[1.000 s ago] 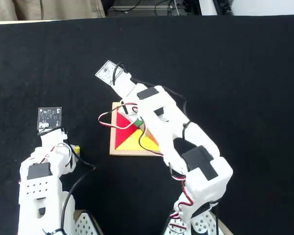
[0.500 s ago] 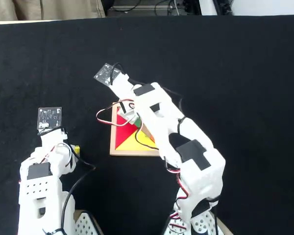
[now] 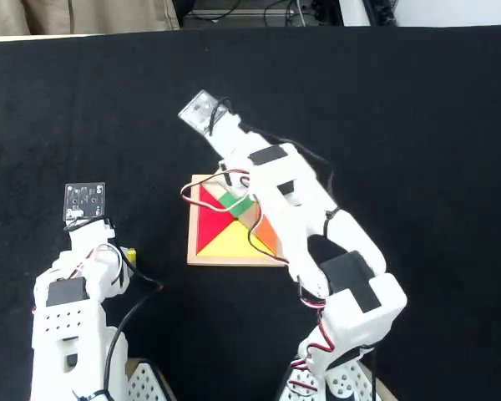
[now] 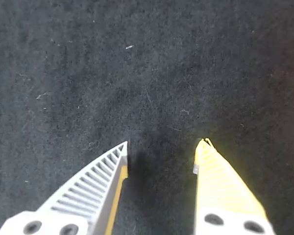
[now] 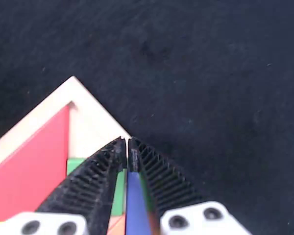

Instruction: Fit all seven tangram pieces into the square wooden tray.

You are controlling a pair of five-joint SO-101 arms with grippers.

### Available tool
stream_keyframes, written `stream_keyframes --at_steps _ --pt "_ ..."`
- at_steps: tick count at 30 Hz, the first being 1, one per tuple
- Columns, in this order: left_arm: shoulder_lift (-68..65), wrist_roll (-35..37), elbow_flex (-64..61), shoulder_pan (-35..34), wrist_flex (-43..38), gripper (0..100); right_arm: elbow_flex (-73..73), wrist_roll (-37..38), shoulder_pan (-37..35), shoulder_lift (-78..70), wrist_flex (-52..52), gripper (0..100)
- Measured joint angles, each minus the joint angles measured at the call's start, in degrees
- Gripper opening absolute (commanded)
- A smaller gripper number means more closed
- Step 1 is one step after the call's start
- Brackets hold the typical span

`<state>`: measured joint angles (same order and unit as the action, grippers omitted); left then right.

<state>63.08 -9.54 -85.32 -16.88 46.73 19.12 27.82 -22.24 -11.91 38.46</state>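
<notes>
Jaws of the right gripper [image 5: 126, 143]: black, pinched almost shut, with just a thin slit at the tips.
Jaws of the left gripper [image 4: 161, 144]: one white, one yellow, spread wide, holding nothing.
Square wooden tray [image 3: 192, 253]: flat on the black cloth table [image 3: 417, 125], near the middle, partly under the right arm.
Big red triangle piece [image 3: 209, 224]: lying in the tray on the side near the left arm.
Yellow triangle piece [image 3: 228, 245]: in the tray, touching the red one.
Small green piece [image 3: 236, 203]: in the tray near the far edge, right below the right gripper.
Orange piece [image 3: 268, 233]: in the tray, half hidden by the arm.
Blue strip [image 5: 134, 205]: seen between the black jaws; pinched or just lying in the tray, cannot tell.
Tray corner [image 5: 95, 122]: pale bare wood beside the red piece, likely a gap.
Left gripper's place: low over bare cloth, well apart from the tray.
Step in hand: probably pushing or settling a piece close to that far corner.
Task so far: likely most pieces in; all seven, cannot tell.
Next move: gentle nudge to lay the piece flat in the gap, no bumping the others.
</notes>
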Motion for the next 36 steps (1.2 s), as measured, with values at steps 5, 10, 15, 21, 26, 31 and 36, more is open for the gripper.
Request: stream_keyframes --at_steps 5,10,15,21,26,31,36 --pt "0.0 0.0 0.0 0.0 0.0 22 -12.7 0.0 0.4 -10.3 6.8 1.1" --pt "0.0 0.0 0.0 0.0 0.0 22 -27.3 0.0 0.3 -21.7 14.9 1.1" --pt "0.0 0.0 0.0 0.0 0.0 22 -35.1 0.0 0.4 -26.5 20.7 1.1" --pt "0.0 0.0 0.0 0.0 0.0 22 -36.0 0.0 -2.5 -26.6 23.6 1.1" --pt "0.0 0.0 0.0 0.0 0.0 22 -36.0 0.0 -3.6 -26.6 23.8 1.1" --pt "0.0 0.0 0.0 0.0 0.0 22 -35.6 0.0 -1.6 -21.9 26.7 1.1" --pt "0.0 0.0 0.0 0.0 0.0 22 -26.8 -5.4 4.1 -4.8 27.7 1.1"
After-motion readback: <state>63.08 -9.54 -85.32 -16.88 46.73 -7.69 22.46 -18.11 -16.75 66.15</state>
